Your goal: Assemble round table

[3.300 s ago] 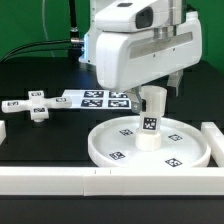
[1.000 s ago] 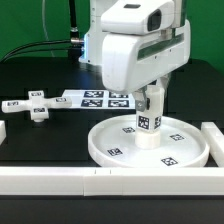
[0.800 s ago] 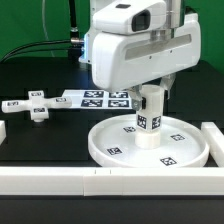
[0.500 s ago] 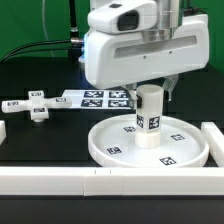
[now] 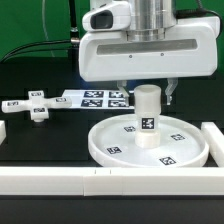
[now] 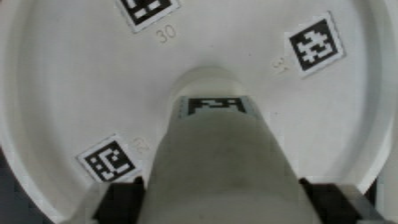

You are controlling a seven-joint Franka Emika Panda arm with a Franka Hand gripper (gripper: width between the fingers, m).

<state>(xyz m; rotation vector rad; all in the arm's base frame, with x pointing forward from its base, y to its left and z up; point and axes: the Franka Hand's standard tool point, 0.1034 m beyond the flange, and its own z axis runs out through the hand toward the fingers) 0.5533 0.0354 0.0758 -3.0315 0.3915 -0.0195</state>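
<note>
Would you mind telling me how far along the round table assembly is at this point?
Done: the leg stands upright at the centre of the disc. In hand: the gripper straddles the leg's top; whether it grips is unclear. Left: the cross-shaped foot lies apart on the table, unattached.

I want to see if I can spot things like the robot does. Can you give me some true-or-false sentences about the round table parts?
1. The leg stands upright on the round disc. True.
2. The cross-shaped foot sits on top of the leg. False: it lies on the table, off to the exterior view's left of the disc.
3. The fingers are on either side of the leg. True.
4. The round disc is plain white with no tags. False: several black-and-white tags are on it.
</note>
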